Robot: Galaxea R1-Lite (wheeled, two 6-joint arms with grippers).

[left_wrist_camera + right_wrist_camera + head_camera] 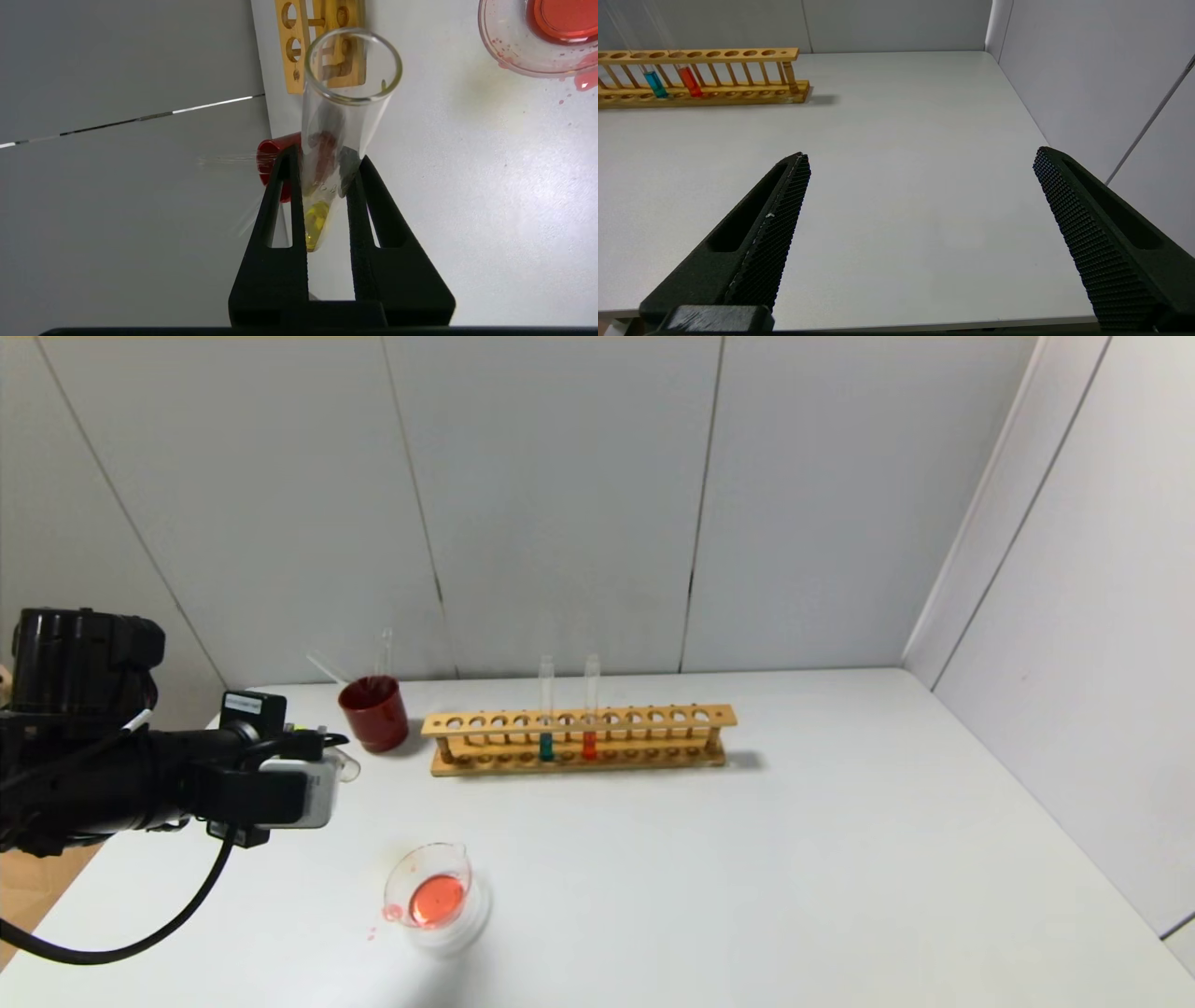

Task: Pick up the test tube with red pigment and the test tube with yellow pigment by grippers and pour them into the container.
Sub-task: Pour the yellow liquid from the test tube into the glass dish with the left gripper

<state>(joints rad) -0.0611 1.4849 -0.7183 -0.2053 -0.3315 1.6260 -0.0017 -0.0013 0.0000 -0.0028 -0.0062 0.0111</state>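
Observation:
My left gripper (327, 156) is shut on the test tube with yellow pigment (348, 93). The tube is tipped over, and a little yellow liquid (316, 221) sits in its closed end between the jaws. In the head view this gripper (327, 765) hovers at the table's left, behind and left of the container (434, 896). The container is a low glass beaker holding red liquid (514, 56). The test tube with red pigment (590, 709) stands upright in the wooden rack (653, 717). My right gripper (920, 156) is open and empty over bare table near the front edge.
A tube of teal liquid (546, 714) stands in the rack beside the red one. A dark red cup (373, 712) holding empty glass tubes sits left of the rack, just behind my left gripper. Red drops (584, 81) lie on the table by the beaker.

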